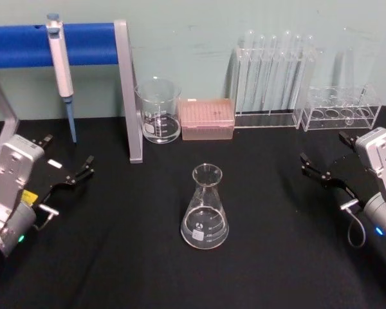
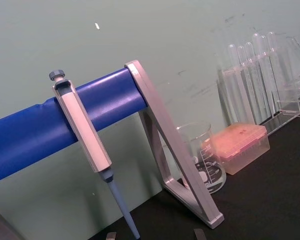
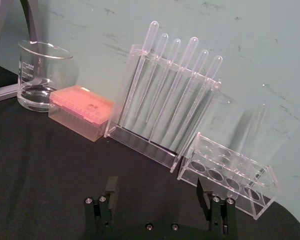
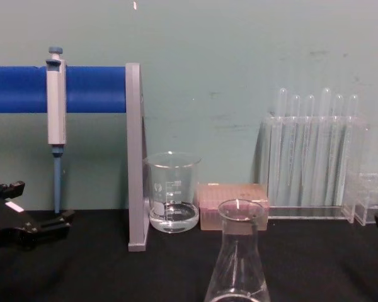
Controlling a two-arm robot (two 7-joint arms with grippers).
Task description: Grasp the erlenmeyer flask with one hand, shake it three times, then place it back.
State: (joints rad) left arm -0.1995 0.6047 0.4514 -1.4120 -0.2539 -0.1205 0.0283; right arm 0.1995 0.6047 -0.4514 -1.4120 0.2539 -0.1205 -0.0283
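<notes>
Left gripper (image 1: 69, 150): placed at the left edge of the black table (image 1: 116, 257); wrist body tilted, fingers pointing forward and inward; jaws spread wide with nothing between them. A pipette (image 1: 61, 64) hangs from a blue bar (image 1: 19, 44) just beyond the fingertips; a beaker (image 1: 158, 111) stands farther forward and to this gripper's right.

Flask (image 1: 204, 209): upright on the table, mouth up; to the right of the left gripper and to the left of the right gripper, roughly midway between them and well apart from both; untouched.

Right gripper (image 1: 321, 147): placed at the right edge of the table; fingers pointing forward and inward; jaws spread, empty. A small clear rack (image 1: 342, 106) stands just ahead of the fingertips; a taller tube rack (image 1: 270, 84) and a pink box (image 1: 208, 118) stand ahead and to this gripper's left.
</notes>
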